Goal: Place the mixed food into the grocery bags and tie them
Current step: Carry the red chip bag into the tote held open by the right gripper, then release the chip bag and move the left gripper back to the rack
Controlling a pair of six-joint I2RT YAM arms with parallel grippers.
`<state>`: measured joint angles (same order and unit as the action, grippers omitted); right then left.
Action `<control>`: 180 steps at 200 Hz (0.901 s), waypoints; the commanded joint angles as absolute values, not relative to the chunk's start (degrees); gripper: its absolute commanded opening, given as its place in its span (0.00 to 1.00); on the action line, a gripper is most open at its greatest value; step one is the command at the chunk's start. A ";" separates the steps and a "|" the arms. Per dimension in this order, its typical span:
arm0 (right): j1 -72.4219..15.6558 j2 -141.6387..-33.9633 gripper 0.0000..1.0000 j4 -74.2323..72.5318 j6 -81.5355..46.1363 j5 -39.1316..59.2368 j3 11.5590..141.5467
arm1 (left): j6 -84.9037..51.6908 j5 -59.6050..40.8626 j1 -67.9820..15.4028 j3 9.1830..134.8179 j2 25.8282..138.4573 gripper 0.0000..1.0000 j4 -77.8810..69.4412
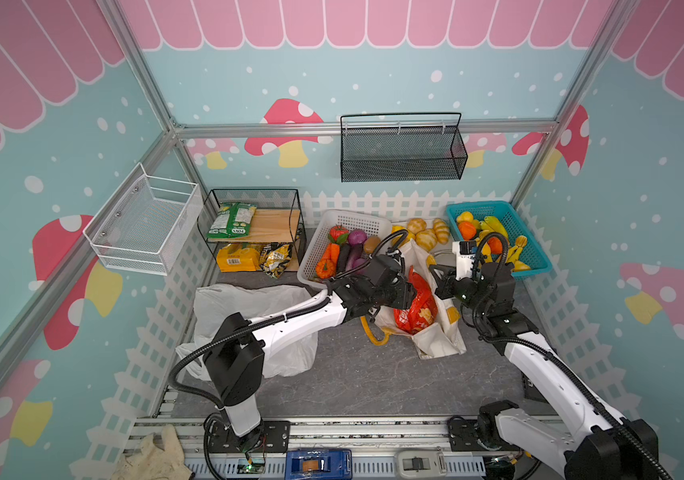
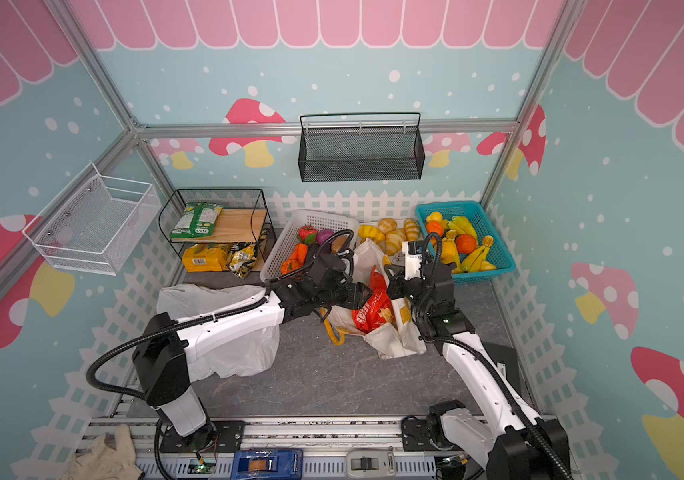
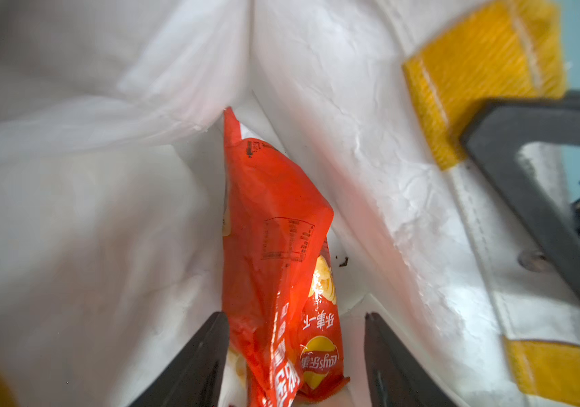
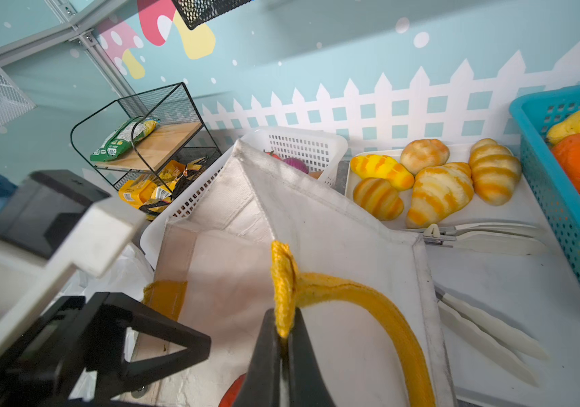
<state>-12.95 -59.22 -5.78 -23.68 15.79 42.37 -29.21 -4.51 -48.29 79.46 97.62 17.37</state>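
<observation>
Two o'clock, we had the red crisp packet (image 3: pixel 274 246) inside the tote (image 3: pixel 369 141), left fingers (image 3: pixel 193 370) apart astride it, right fingers (image 4: pixel 264 352) clamped on the yellow handle (image 4: pixel 369 299); one slip could have collapsed the mouth.

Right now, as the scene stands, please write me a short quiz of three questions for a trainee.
1. True or false: the red crisp packet is in the canvas tote.
2. What does the right gripper pinch? A the tote's yellow handle; B a croissant; C a carrot.
3. Fill in: the left gripper, astride the packet, is ____.
Key: 1 true; 2 A; 3 open.
</observation>
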 commanded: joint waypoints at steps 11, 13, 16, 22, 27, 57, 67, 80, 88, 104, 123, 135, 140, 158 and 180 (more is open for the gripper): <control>-12.48 -56.74 0.00 -8.71 -23.17 14.17 40.60 | -26.51 -9.51 -39.78 73.86 82.82 0.67 12.46; -12.48 -56.64 0.00 -8.81 -23.02 14.33 40.49 | -26.47 -8.92 -39.10 73.49 81.83 0.67 12.72; -12.48 -56.46 0.00 -9.03 -22.88 14.47 40.33 | -26.46 -7.87 -38.20 72.87 80.57 0.67 13.30; -12.48 -56.22 0.00 -9.54 -22.62 14.67 40.11 | -26.60 -4.91 -36.19 71.85 78.01 0.69 14.72; -12.48 -56.04 0.00 -9.96 -22.46 14.76 39.83 | -26.83 -2.64 -34.40 70.87 76.09 0.70 15.96; -12.56 -56.57 0.00 -11.94 -22.00 15.80 39.31 | -31.33 2.92 -19.44 63.92 67.91 0.72 20.65; -12.62 -57.31 0.00 -12.26 -21.80 16.20 39.41 | -31.79 3.05 -14.97 61.52 67.08 0.72 20.83; -12.54 -58.14 0.00 -12.94 -21.80 16.78 39.38 | -31.69 3.93 -10.37 59.18 67.76 0.73 21.03; -12.58 -58.70 0.00 -13.36 -21.88 17.21 39.44 | -31.35 4.21 -8.25 58.19 69.09 0.74 20.77; -12.53 -59.50 0.00 -13.77 -22.00 18.05 39.58 | -30.77 4.01 -4.96 57.61 73.00 0.77 19.50; -12.54 -59.77 0.00 -13.81 -21.67 18.56 39.73 | -29.62 2.79 -2.71 58.70 78.49 0.80 17.08; -12.56 -59.61 0.00 -13.68 -21.30 18.46 39.73 | -28.02 3.25 -2.04 60.29 82.25 0.84 16.08; -12.61 -59.51 0.00 -13.64 -21.25 18.38 39.78 | -27.08 3.44 -1.88 61.18 83.96 0.85 15.94; -12.55 -59.33 0.00 -13.54 -20.94 18.24 39.64 | -23.54 4.23 -1.88 64.74 89.80 0.88 16.75; -12.50 -59.45 0.00 -13.42 -20.70 18.24 39.60 | -20.75 4.29 -2.00 68.22 95.05 0.90 17.88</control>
<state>-12.73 -59.70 -10.81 -21.87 17.65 39.70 -25.50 3.29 -2.00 63.57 91.42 17.80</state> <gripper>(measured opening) 0.060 0.891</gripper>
